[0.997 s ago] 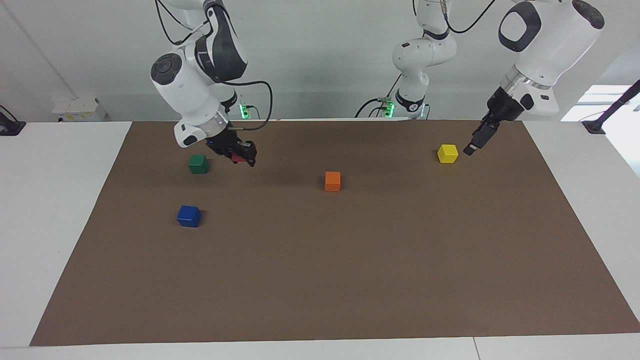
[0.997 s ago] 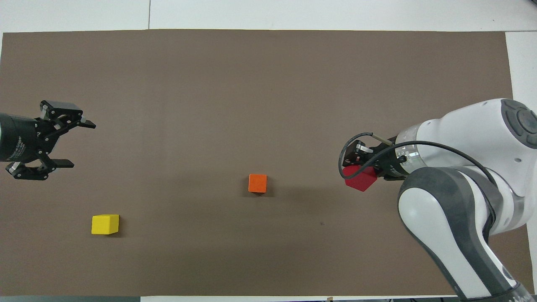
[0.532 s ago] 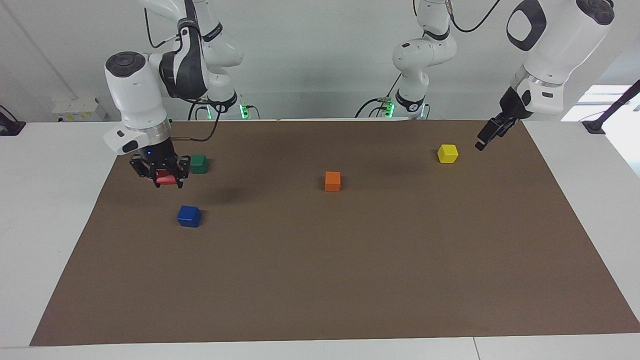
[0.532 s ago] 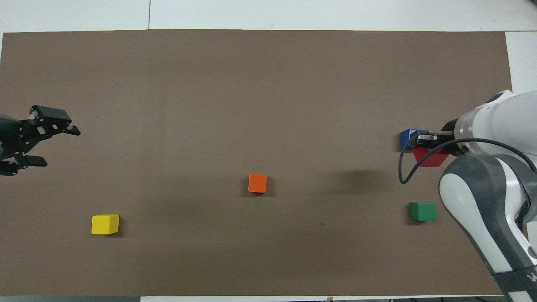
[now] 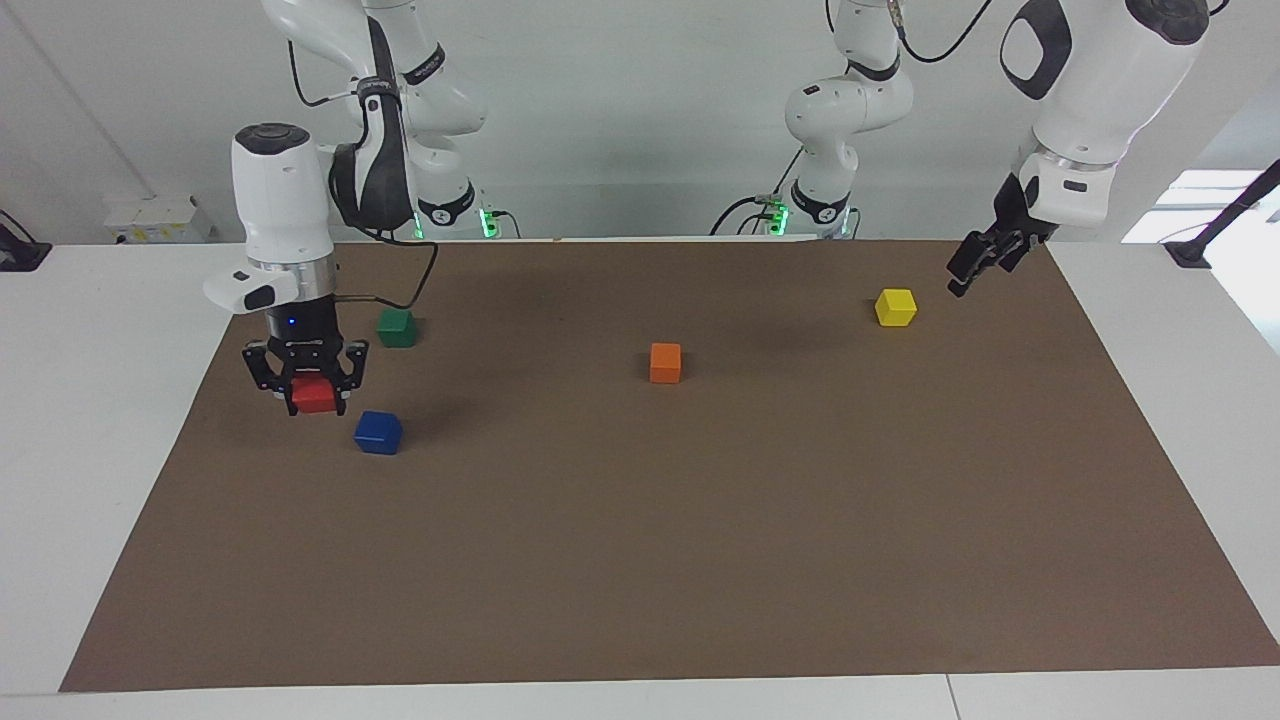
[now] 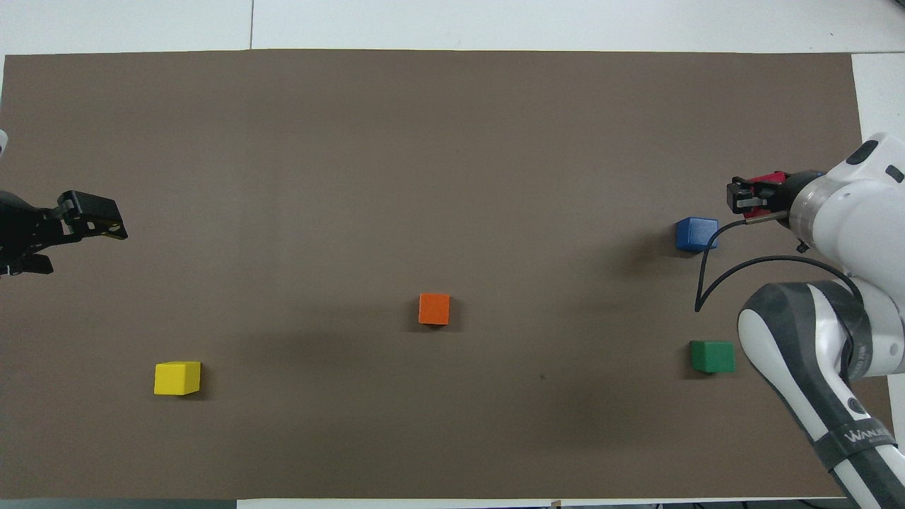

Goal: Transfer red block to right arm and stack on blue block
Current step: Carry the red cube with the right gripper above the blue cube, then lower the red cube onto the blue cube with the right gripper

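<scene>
my right gripper (image 5: 315, 395) hangs fingers-down over the mat (image 5: 640, 560), clamped on the red block (image 5: 314, 394) (a cube, faces square, no long axis). the blue block (image 5: 378, 432) sits at its four o'clock, apart. my left gripper (image 5: 975, 268) waits, fingers spread, at the yellow block's (image 5: 895, 307) two o'clock.

Bright, even, diffuse light from above. My shadows soft and faint: dim smudge on brown mat (image 5: 640, 560) beside blue block (image 5: 378, 432), another near orange cube (image 5: 665, 362). Small dark shadow hugs each cube's base. Blown-out white glare at window patch (image 5: 1195, 205) by my left arm's end. Both views sharp, no motion blur. Matte mat, no reflections. Slight edge bowing in overhead view.
</scene>
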`<move>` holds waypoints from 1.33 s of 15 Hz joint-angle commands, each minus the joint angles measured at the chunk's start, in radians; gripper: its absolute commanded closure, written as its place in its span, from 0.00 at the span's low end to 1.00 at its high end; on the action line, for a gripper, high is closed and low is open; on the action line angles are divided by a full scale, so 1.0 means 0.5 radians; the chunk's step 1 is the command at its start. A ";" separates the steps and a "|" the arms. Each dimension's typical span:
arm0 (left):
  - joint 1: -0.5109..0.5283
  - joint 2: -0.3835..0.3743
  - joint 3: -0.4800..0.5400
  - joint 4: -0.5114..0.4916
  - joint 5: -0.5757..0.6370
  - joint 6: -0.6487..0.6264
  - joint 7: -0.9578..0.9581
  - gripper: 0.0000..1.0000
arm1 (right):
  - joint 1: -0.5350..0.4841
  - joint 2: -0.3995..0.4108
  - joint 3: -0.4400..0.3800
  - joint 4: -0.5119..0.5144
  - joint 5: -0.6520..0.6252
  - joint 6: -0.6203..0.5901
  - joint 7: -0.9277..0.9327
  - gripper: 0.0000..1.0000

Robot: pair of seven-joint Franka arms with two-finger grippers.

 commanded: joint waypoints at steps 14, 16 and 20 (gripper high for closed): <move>-0.406 0.236 0.317 0.476 0.060 -0.438 0.331 0.00 | -0.065 0.097 0.036 -0.314 0.202 0.485 0.217 1.00; -0.424 0.236 0.320 0.476 0.060 -0.417 0.331 0.00 | -0.069 0.146 0.036 -0.299 0.202 0.485 0.220 1.00; -0.428 0.221 0.335 0.440 0.057 -0.432 0.331 0.00 | -0.090 0.219 0.033 -0.265 0.202 0.491 0.223 1.00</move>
